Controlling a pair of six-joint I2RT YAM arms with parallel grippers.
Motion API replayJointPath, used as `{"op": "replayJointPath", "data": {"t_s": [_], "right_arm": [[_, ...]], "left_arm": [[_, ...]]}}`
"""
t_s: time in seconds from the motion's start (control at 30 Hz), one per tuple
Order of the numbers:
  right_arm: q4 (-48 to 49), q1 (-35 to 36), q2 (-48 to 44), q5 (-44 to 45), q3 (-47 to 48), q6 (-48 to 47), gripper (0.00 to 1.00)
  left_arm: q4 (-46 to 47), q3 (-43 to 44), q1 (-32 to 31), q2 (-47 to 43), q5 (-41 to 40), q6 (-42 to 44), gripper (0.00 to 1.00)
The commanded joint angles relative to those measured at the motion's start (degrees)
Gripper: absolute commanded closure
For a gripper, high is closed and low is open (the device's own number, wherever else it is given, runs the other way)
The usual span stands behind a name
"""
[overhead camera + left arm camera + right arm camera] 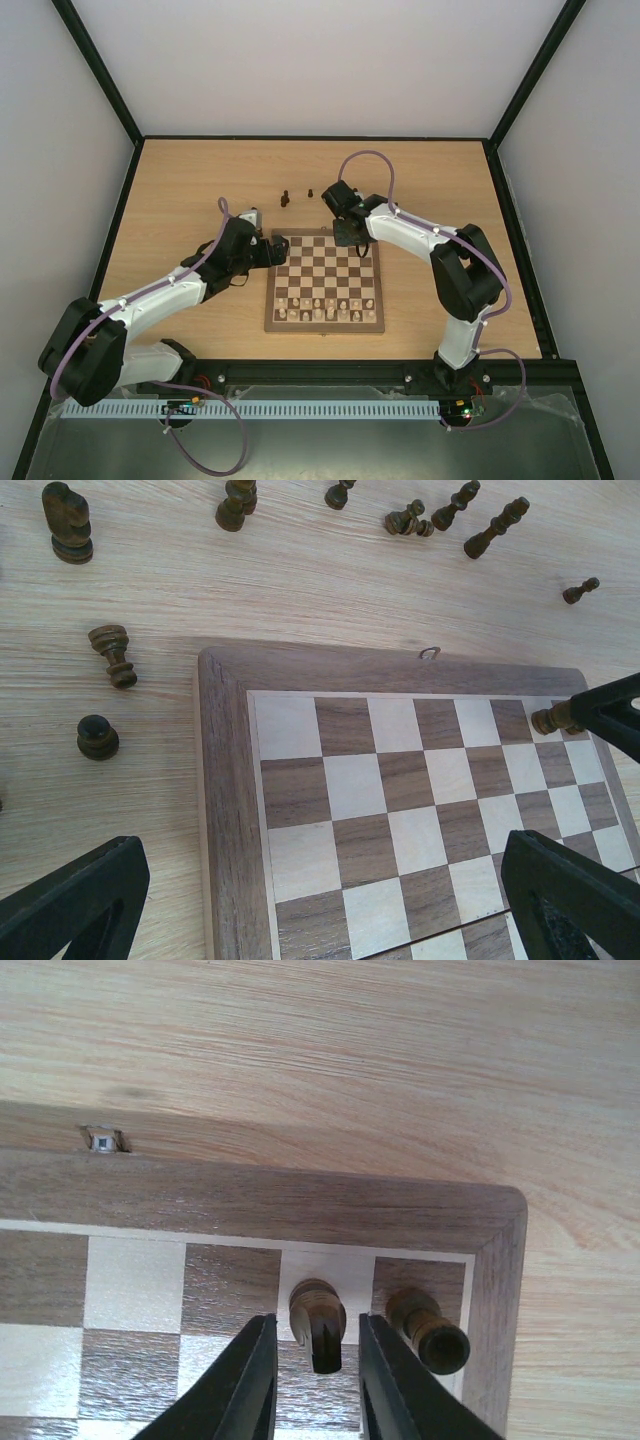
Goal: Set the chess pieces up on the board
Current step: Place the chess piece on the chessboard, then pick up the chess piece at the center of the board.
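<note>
Right gripper (315, 1325) is down over the far right corner of the board (300, 1200). Its jaws are narrow, with one finger either side of a dark piece (318, 1310). Thin slivers of gap show on both sides, so I honestly can't tell if it's pinching the piece or just bracketing it. The piece sits over the cream square one in from the corner. The wrist cam looks nearly straight down its long axis, rounded top towards the lens, so it reads as upright or close to it.

Just right of the fingers, in the dark corner square, is a corner piece (428, 1330). It's top up too, close beside the first but apart from it. Past the fingertips comes the board's brown border, then bare tabletop (350, 1050). There's a little metal clasp (102, 1142) set in the border off to the left.

Left gripper (322, 850) hangs over the board's far left corner, jaws wide, nothing in them. Out beyond its left finger, off the board, a rook (112, 655), a pawn (97, 737) and a knight (68, 520) stand on the table. Further ahead, several loose dark pieces (497, 527) stand upright, long axes slanting up to the right in that view. Pale pieces (325, 308) fill the rows nearest the arm bases.
</note>
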Motion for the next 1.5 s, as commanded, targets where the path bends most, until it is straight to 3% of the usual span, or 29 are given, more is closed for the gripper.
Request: {"op": "replayJointPath", "data": {"t_s": [0.0,0.3,0.43,0.83,0.93,1.1,1.33,1.47], "right_arm": [[-2.4,-0.5,-1.4,1.6,1.6,-0.5,0.71],[-4.4,-6.4,-3.5,0.4,11.9,-3.8,0.14],[-4.4,-9.4,-1.0,-1.4,16.8,-4.9,0.07],[-6.3,-12.6,14.4,-3.9,32.6,-5.9,0.17],[-6.5,-12.6,17.3,-3.8,34.5,-6.0,0.23],[-6.8,-12.7,20.8,-3.5,35.8,-6.1,0.46],[-8.0,-13.2,25.0,-4.0,38.1,-6.0,0.48],[-7.8,-13.4,26.1,-4.3,38.3,-5.9,0.54]], "left_arm": [[0.8,-0.2,0.3,-0.4,0.1,0.5,0.01],[1.4,-0.9,0.3,-1.6,0.2,0.4,0.0],[1.1,-0.8,0.3,-1.7,-0.1,0.3,0.01],[0.8,-0.8,0.3,-2.3,-0.3,0.4,0.01],[0.7,-0.8,0.3,-2.4,-0.4,0.4,0.01],[0.7,-0.8,0.2,-2.4,-0.3,0.4,0.0],[0.7,-0.9,0.3,-2.6,-0.2,0.4,0.01],[0.9,-0.9,0.3,-2.4,0.1,0.4,0.0]]}}
